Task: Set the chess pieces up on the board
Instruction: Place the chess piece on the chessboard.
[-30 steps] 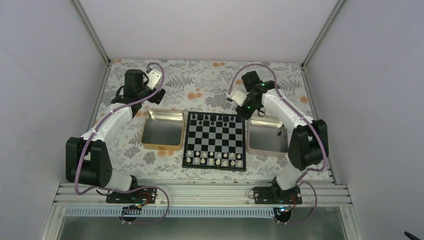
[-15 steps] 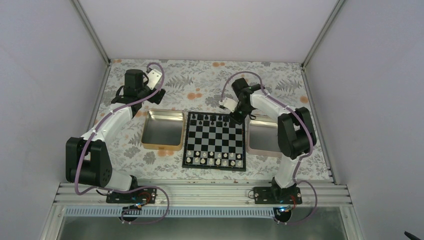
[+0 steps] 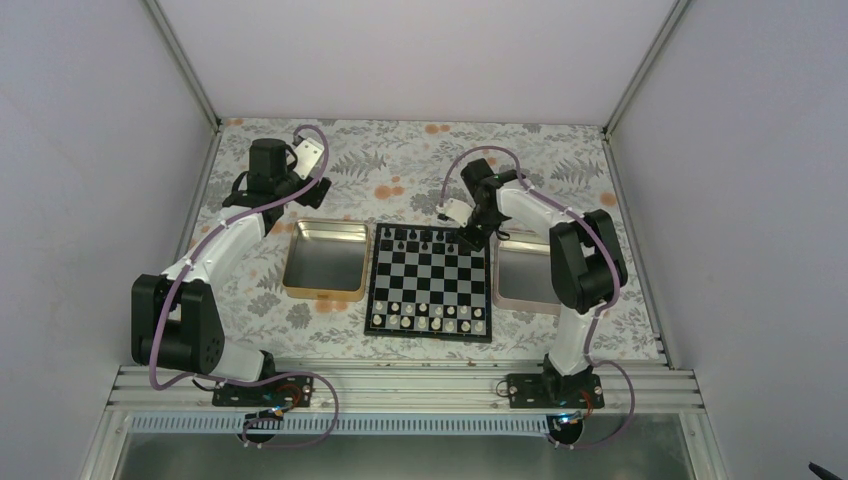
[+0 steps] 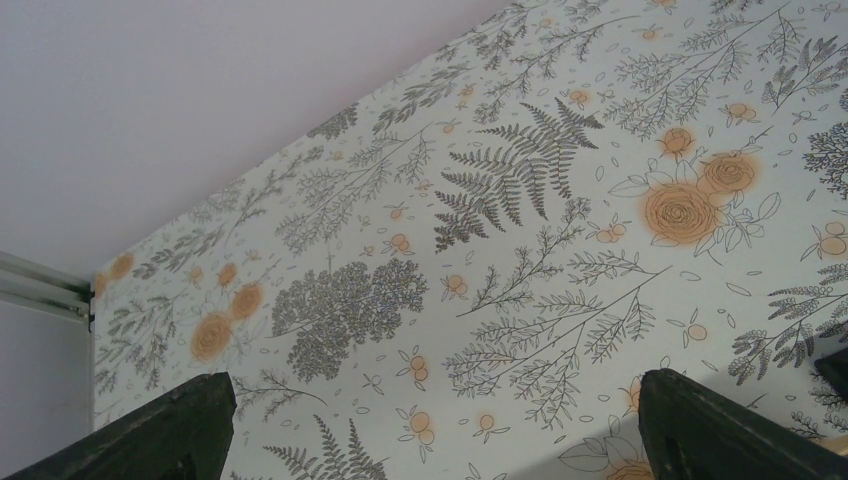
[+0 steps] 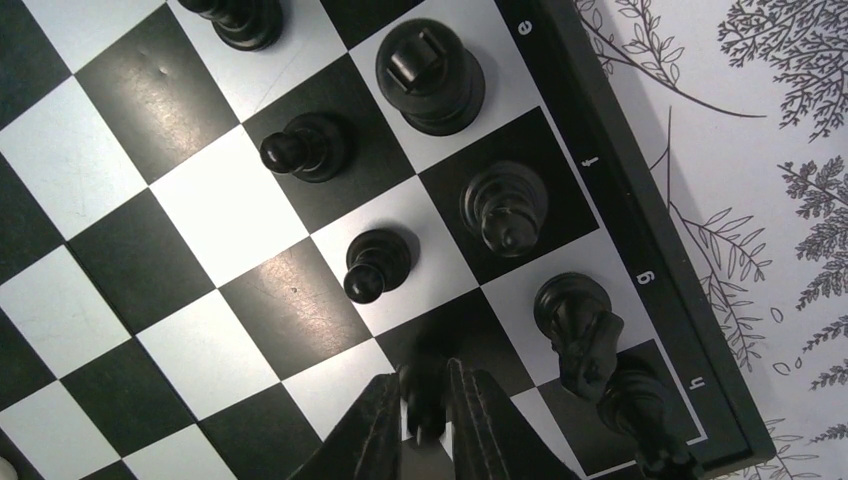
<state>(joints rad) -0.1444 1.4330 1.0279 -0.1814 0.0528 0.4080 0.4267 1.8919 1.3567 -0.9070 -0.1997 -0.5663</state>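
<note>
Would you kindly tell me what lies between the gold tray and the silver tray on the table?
The board lies between the gold tray and the silver tray, close to both, as the top external view shows.

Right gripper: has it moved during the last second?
Yes. The right gripper shifted left, from by the silver tray to over the board.
</note>
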